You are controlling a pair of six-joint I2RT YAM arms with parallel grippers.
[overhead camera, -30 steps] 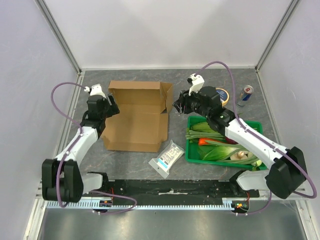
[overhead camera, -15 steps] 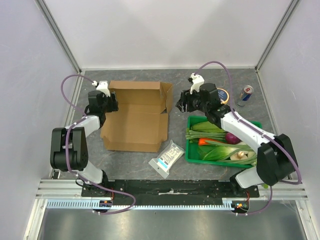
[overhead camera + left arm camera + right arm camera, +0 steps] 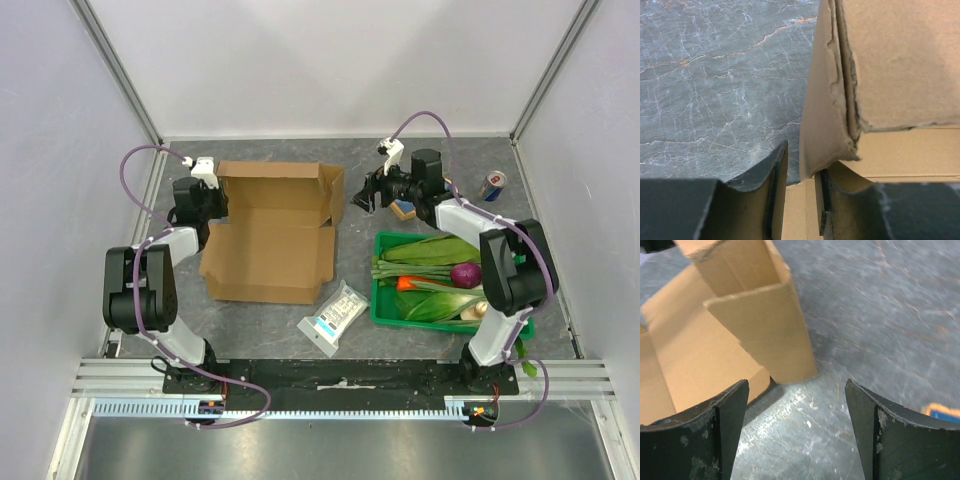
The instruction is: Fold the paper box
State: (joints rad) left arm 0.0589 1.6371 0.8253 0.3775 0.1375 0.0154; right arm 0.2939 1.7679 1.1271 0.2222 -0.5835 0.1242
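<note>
from above, the paper box (image 3: pixel 268 240) lies on the table (image 3: pixel 250 325) left of the middle. its base is flat, and the far wall and the right side flap (image 3: pixel 331 192) stand up. the left jaws are at the far left corner of the box, the right jaws just beside the right flap. how far they are open i cannot tell here.

in the left wrist view the jaws stand only narrowly apart, and the lower corner of a side flap (image 3: pixel 822 115) hangs at the mouth of the gap. a thin strip of table shows between one finger (image 3: pixel 757 200) and the cardboard, so i judge the flap is not yet pinched. to do this step well, the jaws should go deeper over the edge before closing, then turn the flap along its crease and not pull it. the edge looks torn and may rip. the crease is cut off.

in the right wrist view the jaws are wide open and hold nothing. the upright flap (image 3: pixel 765 335) is just ahead, apart. the picture is somewhat blurred, and the flap's joint with the base is partly behind one finger (image 3: pixel 695 435).
</note>
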